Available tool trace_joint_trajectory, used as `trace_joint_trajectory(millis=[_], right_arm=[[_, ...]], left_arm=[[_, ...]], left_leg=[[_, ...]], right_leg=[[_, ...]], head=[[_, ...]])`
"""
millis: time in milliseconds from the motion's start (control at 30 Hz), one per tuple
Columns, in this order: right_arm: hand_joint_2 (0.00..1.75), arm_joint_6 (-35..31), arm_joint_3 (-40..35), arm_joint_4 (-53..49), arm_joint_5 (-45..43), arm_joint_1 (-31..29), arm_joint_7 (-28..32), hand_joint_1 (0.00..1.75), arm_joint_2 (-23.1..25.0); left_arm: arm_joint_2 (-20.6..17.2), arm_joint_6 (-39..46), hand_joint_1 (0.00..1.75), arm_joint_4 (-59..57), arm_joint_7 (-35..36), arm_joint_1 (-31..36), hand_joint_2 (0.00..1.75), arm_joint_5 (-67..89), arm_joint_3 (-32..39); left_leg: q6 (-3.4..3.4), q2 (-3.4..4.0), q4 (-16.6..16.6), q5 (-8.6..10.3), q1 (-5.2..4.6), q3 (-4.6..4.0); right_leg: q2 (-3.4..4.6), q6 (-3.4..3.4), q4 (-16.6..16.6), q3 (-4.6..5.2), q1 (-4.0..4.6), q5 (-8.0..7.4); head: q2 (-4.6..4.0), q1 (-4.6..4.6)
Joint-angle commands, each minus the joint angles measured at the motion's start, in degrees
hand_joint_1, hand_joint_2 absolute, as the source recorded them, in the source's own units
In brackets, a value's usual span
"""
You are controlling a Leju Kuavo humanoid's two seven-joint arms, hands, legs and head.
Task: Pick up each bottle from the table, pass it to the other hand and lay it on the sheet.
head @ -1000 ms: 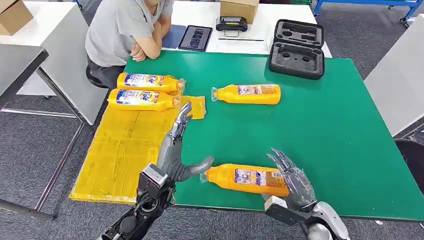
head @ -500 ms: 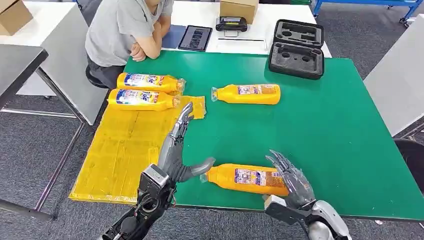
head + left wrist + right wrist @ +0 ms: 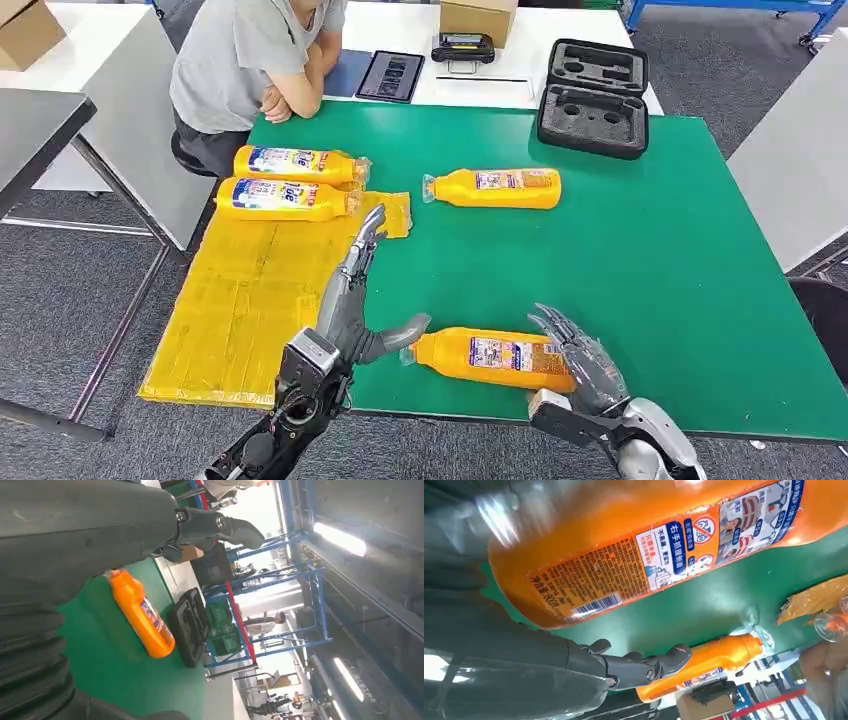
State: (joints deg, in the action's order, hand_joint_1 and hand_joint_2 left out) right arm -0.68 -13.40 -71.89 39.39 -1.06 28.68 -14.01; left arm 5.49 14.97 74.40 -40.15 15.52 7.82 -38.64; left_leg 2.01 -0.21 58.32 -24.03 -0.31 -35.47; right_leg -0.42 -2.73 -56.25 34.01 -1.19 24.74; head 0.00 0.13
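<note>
Orange bottles: two on the sheet, two on the table; both robot hands open, empty.

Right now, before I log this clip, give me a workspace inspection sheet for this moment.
Surface: green table, yellow sheet over its left edge.
Job's things: two bottles on sheet; far bottle and near bottle lying on green.
Clutter: black foam case, tablet, boxes.
Hands: left hand open beside near bottle's cap; right hand open at its base, grasp unclear.
Cables: nothing seen.
Surroundings: seated person, white tables, grey carpet.
</note>
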Motion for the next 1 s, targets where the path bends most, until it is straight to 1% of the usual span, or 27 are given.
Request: trace_joint_trajectory(millis=[33, 133, 167, 200, 267, 300, 333, 367, 400, 433, 500, 533, 567, 600, 633, 733, 800, 833, 867, 900, 933, 1000], right_arm=[[1.75, 1.7, -1.0, 3.6, -0.9, -1.3, -1.1, 0.00, 0.1], [1.75, 1.9, -0.9, 3.5, -0.9, -0.9, -1.3, 0.00, 0.1], [1.75, 2.1, -1.0, 3.2, -0.9, -0.6, -1.6, 0.00, 0.1], [1.75, 2.4, -1.0, 2.7, -0.8, -0.3, -2.0, 0.00, 0.1], [1.75, 2.6, -1.0, 2.3, -0.6, 0.0, -2.4, 0.00, 0.1], [1.75, 2.6, -1.0, 2.3, -0.6, 0.0, -2.4, 0.00, 0.1], [1.75, 2.6, -1.0, 2.3, -0.6, 0.0, -2.4, 0.00, 0.1], [1.75, 2.6, -1.0, 2.3, -0.6, 0.0, -2.4, 0.00, 0.1], [1.75, 2.6, -1.0, 2.3, -0.6, 0.0, -2.4, 0.00, 0.1], [1.75, 2.6, -1.0, 2.3, -0.6, 0.0, -2.4, 0.00, 0.1], [1.75, 2.6, -1.0, 2.3, -0.6, 0.0, -2.4, 0.00, 0.1], [1.75, 2.6, -1.0, 2.3, -0.6, 0.0, -2.4, 0.00, 0.1], [1.75, 2.6, -1.0, 2.3, -0.6, 0.0, -2.4, 0.00, 0.1], [1.75, 3.0, -1.0, 2.5, -0.5, 0.0, -3.0, 0.00, 0.0], [1.75, 3.3, -1.1, 2.5, -0.4, 0.0, -3.3, 0.00, -0.1], [1.75, 4.1, -1.3, 2.6, 0.1, 0.2, -4.1, 0.00, -0.6], [1.75, 4.7, -1.4, 2.9, 0.3, 0.1, -4.4, 0.00, -0.8], [1.75, 4.9, -1.5, 3.0, 0.4, 0.2, -4.6, 0.00, -1.0], [1.75, 5.4, -1.8, 3.3, 0.8, 0.1, -5.0, 0.00, -1.3], [1.75, 5.4, -1.8, 3.4, 0.9, 0.2, -5.0, 0.00, -1.4], [1.75, 5.5, -1.9, 3.5, 1.1, 0.3, -5.2, 0.00, -1.4], [1.75, 5.4, -2.0, 3.4, 1.5, 0.6, -5.4, 0.00, -1.4]], left_arm=[[-0.8, -0.1, 0.00, -3.7, 0.2, 2.7, 1.75, 0.0, -2.1], [-0.7, -0.3, 0.00, -3.8, 0.2, 2.9, 1.75, 0.1, -2.2], [-0.7, -0.4, 0.00, -3.9, 0.2, 2.9, 1.75, 0.2, -2.2], [-0.6, -0.5, 0.00, -4.0, 0.2, 2.9, 1.75, 0.1, -2.2], [-0.6, -0.6, 0.00, -4.0, 0.2, 3.0, 1.75, 0.3, -2.3], [-0.6, -0.6, 0.00, -4.0, 0.2, 3.0, 1.75, 0.3, -2.3], [-0.6, -0.6, 0.00, -4.0, 0.2, 3.0, 1.75, 0.3, -2.3], [-0.6, -0.6, 0.00, -4.0, 0.2, 3.0, 1.75, 0.3, -2.3], [-0.6, -0.6, 0.00, -4.0, 0.2, 3.0, 1.75, 0.3, -2.3], [-0.6, -0.6, 0.00, -4.0, 0.2, 3.0, 1.75, 0.3, -2.3], [-0.6, -0.6, 0.00, -4.0, 0.2, 3.0, 1.75, 0.3, -2.3], [-0.6, -0.6, 0.00, -4.0, 0.2, 3.0, 1.75, 0.3, -2.3], [-0.6, -0.6, 0.00, -4.0, 0.2, 3.0, 1.75, 0.3, -2.3], [-0.6, -0.7, 0.00, -4.0, 0.2, 3.0, 1.75, 0.3, -2.3], [-0.6, -0.7, 0.00, -4.1, 0.2, 3.1, 1.75, 0.3, -2.4], [-0.5, -0.5, 0.00, -4.2, 0.2, 3.5, 1.75, 0.2, -2.5], [-0.5, -0.5, 0.00, -4.3, 0.2, 3.6, 1.75, 0.2, -2.7], [-0.5, -0.4, 0.00, -4.3, 0.2, 3.5, 1.75, 0.2, -2.7], [-0.5, -0.5, 0.00, -4.3, 0.2, 3.5, 1.75, 0.1, -2.7], [-0.5, -0.5, 0.00, -4.2, 0.2, 3.4, 1.75, 0.1, -2.7], [-0.6, -0.4, 0.00, -4.1, 0.2, 3.3, 1.75, 0.1, -2.7], [-0.6, -0.4, 0.00, -3.9, 0.2, 3.2, 1.75, 0.3, -2.8]], left_leg=[[-0.07, -0.03, 0.0, -0.02, 0.04, 0.10], [-0.13, 0.02, 0.0, -0.10, 0.09, 0.29], [-0.09, 0.00, 0.0, -0.05, 0.06, 0.17], [-0.12, 0.00, 0.0, -0.09, 0.09, 0.26], [-0.08, -0.03, 0.0, -0.05, 0.06, 0.17], [-0.17, -0.01, 0.0, -0.16, 0.14, 0.41], [-0.10, -0.03, 0.0, -0.07, 0.07, 0.23], [-0.13, -0.01, 0.0, -0.10, 0.10, 0.30], [-0.06, -0.01, 0.0, -0.02, 0.04, 0.10], [-0.12, 0.00, 0.0, -0.09, 0.09, 0.26], [-0.08, -0.02, 0.0, -0.03, 0.06, 0.14], [-0.16, 0.00, 0.0, -0.12, 0.13, 0.35], [-0.08, -0.02, 0.0, -0.03, 0.05, 0.13], [-0.13, -0.01, 0.0, -0.09, 0.09, 0.28], [-0.10, -0.02, 0.0, -0.05, 0.07, 0.21], [-0.15, -0.03, 0.0, -0.13, 0.13, 0.38], [-0.09, -0.05, 0.0, -0.06, 0.07, 0.20], [-0.18, -0.04, 0.0, -0.17, 0.16, 0.44], [-0.10, -0.04, 0.0, -0.07, 0.08, 0.24], [-0.13, -0.03, 0.0, -0.10, 0.10, 0.30], [-0.09, -0.02, 0.0, -0.06, 0.06, 0.19], [-0.18, -0.01, 0.0, -0.18, 0.16, 0.44]], right_leg=[[-0.02, 0.08, 0.1, -0.12, 0.04, 0.02], [0.03, 0.15, 0.1, -0.31, 0.10, 0.07], [0.00, 0.10, 0.1, -0.19, 0.07, 0.04], [0.01, 0.14, 0.1, -0.28, 0.10, 0.07], [-0.02, 0.09, 0.1, -0.18, 0.06, 0.05], [0.01, 0.20, 0.1, -0.44, 0.14, 0.13], [-0.02, 0.11, 0.1, -0.25, 0.07, 0.06], [0.00, 0.14, 0.1, -0.33, 0.10, 0.08], [0.00, 0.07, 0.1, -0.11, 0.04, 0.02], [0.01, 0.13, 0.1, -0.28, 0.10, 0.07], [-0.01, 0.09, 0.1, -0.15, 0.06, 0.03], [0.01, 0.18, 0.1, -0.38, 0.13, 0.09], [-0.01, 0.08, 0.0, -0.14, 0.05, 0.03], [0.00, 0.15, 0.1, -0.29, 0.10, 0.07], [-0.01, 0.11, 0.1, -0.22, 0.07, 0.05], [-0.01, 0.18, 0.1, -0.42, 0.14, 0.10], [-0.05, 0.10, 0.1, -0.23, 0.07, 0.06], [-0.02, 0.21, 0.1, -0.49, 0.16, 0.14], [-0.03, 0.12, 0.1, -0.26, 0.08, 0.07], [-0.02, 0.14, 0.1, -0.33, 0.10, 0.09], [-0.01, 0.10, 0.1, -0.19, 0.06, 0.05], [0.00, 0.21, 0.1, -0.47, 0.16, 0.14]], head=[[0.00, 0.00], [0.00, -0.02], [0.00, -0.02], [0.00, 0.00], [0.00, 0.00], [0.00, 0.00], [0.00, -0.02], [0.00, 0.00], [0.00, -0.02], [0.00, 0.00], [0.00, 0.00], [0.00, -0.02], [0.00, 0.00], [0.00, -0.02], [0.00, 0.00], [0.00, 0.00], [0.00, 0.00], [0.00, 0.00], [0.00, 0.00], [0.00, 0.00], [0.00, 0.00], [0.00, -0.02]])
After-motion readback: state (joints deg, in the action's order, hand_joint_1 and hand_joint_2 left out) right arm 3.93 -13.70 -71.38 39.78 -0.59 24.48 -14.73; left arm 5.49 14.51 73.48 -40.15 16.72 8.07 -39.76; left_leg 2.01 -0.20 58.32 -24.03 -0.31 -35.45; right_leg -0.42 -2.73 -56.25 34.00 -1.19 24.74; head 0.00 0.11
